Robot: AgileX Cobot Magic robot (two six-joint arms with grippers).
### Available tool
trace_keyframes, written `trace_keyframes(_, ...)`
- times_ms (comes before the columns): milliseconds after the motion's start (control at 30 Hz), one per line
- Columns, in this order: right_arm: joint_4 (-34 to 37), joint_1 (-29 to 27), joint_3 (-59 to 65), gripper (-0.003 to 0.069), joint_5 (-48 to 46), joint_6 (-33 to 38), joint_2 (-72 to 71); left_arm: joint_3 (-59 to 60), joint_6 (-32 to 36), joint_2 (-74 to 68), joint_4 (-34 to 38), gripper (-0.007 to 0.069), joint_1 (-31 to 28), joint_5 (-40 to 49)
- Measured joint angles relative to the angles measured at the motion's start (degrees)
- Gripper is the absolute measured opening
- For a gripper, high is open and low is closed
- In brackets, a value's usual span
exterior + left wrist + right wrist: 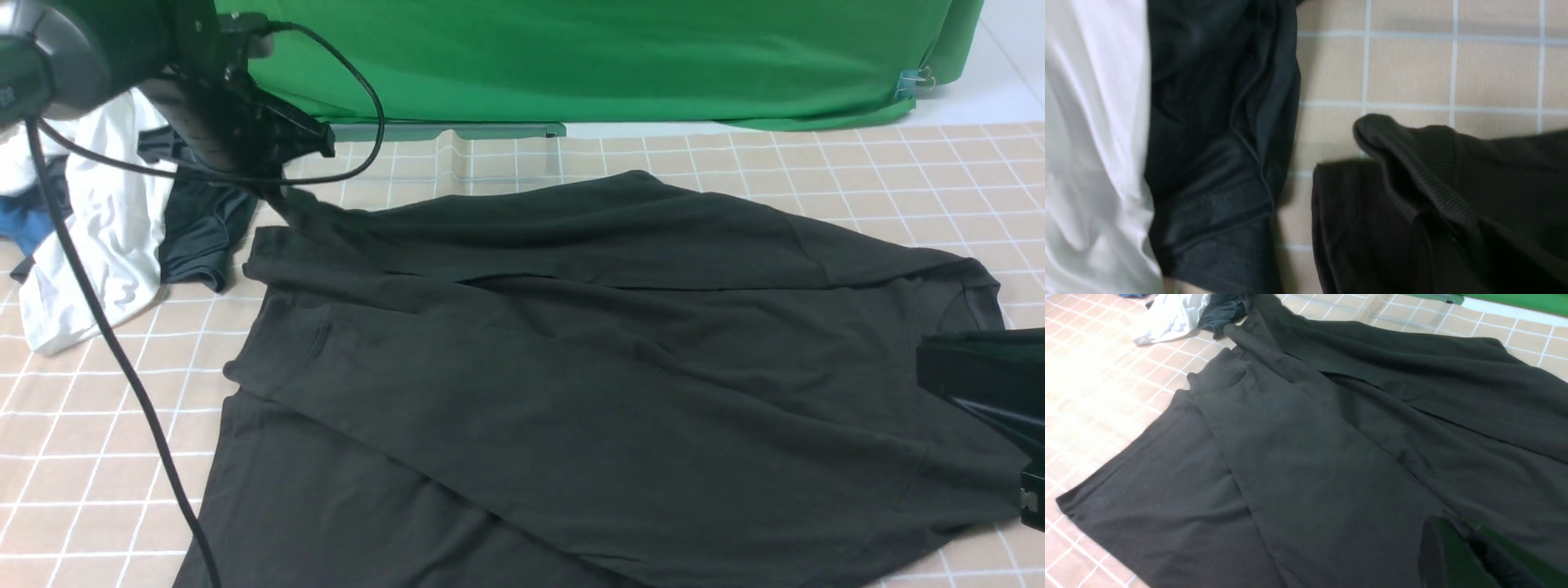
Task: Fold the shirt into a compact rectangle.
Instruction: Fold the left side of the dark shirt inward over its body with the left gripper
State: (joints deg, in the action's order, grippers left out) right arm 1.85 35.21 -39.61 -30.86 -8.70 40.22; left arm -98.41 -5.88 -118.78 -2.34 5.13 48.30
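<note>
Black shirt point(571, 367) across beige checked tablecloth point(82, 457)

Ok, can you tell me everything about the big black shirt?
The shirt is big, black and soft, like cotton. It lies spread out on the checked cloth, with long sleeves folded slantwise across its body. At its far left corner one ribbed cuff is raised, pinched by the left gripper. The right gripper sits shut at what looks like its neck end. No print shows.
</note>
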Motion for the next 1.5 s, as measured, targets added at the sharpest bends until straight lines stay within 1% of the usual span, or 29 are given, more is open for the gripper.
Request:
trace_keyframes(167,0.0,0.0,0.0,0.0043,0.1,0.0,0.0,0.0,2.4,3.1,1.3,0.0036,0.0,5.4)
trace_keyframes(200,0.0,0.0,0.0,0.0043,0.1,0.0,0.0,0.5,3.3,5.7,2.3,0.0036,0.0,7.5)
trace_keyframes(267,0.0,0.0,0.0,0.0045,0.1,0.0,0.0,2.2,3.5,9.0,3.1,0.0036,0.1,7.9)
trace_keyframes(333,0.0,0.0,0.0,0.0045,0.1,0.0,0.0,4.0,3.5,11.4,3.2,0.0036,0.2,7.9)
trace_keyframes(367,0.0,0.0,0.0,0.0045,0.1,0.0,0.0,7.5,3.3,14.7,3.2,0.0036,0.7,7.8)
trace_keyframes(467,0.0,0.0,0.0,0.0045,0.2,0.0,0.0,14.5,2.0,18.8,3.1,0.0036,1.4,7.8)
trace_keyframes(567,0.0,0.0,0.0,0.0045,0.2,0.1,0.0,19.7,1.3,20.8,2.9,0.0036,2.1,7.7)
trace_keyframes(633,0.0,0.0,0.0,0.0045,0.2,0.3,0.0,26.6,-0.5,22.7,2.3,0.0036,3.2,6.9)
trace_keyframes(800,0.0,0.0,0.0,0.0045,0.3,0.6,0.0,35.5,-3.1,24.5,2.3,0.0036,5.4,4.2)
trace_keyframes(967,0.0,0.0,0.0,0.0045,0.3,0.7,0.0,40.5,-4.3,25.0,2.7,0.0036,6.8,2.0)
trace_keyframes(1133,0.0,0.0,0.0,0.0045,0.3,0.8,0.0,42.4,-4.4,25.0,2.3,0.005,7.1,1.3)
trace_keyframes(1167,0.0,0.0,0.0,0.0045,0.3,0.9,0.0,42.3,-4.4,25.0,1.6,0.0066,7.1,1.3)
trace_keyframes(1267,0.0,0.0,0.0,0.0045,0.3,1.0,0.0,42.3,-4.3,25.0,-0.6,0.015,7.1,1.7)
trace_keyframes(1333,0.0,0.0,0.0,0.0045,0.3,1.0,0.0,41.0,-3.5,25.0,-2.4,0.0249,7.1,4.1)
trace_keyframes(1400,0.0,0.0,0.0,0.0045,0.3,1.0,0.0,39.2,-3.1,25.0,-3.4,0.0323,7.1,5.7)
trace_keyframes(1433,0.0,0.0,0.0,0.0045,0.3,1.0,0.0,38.4,-3.1,25.1,-3.5,0.0339,7.1,5.8)
trace_keyframes(1467,0.0,0.0,0.0,0.0045,0.3,1.0,0.0,36.4,-3.0,25.2,-4.7,0.0395,7.1,6.1)
trace_keyframes(1500,0.0,0.0,0.0,0.0045,0.3,1.0,0.0,34.9,-3.5,25.3,-5.3,0.0425,7.1,5.5)
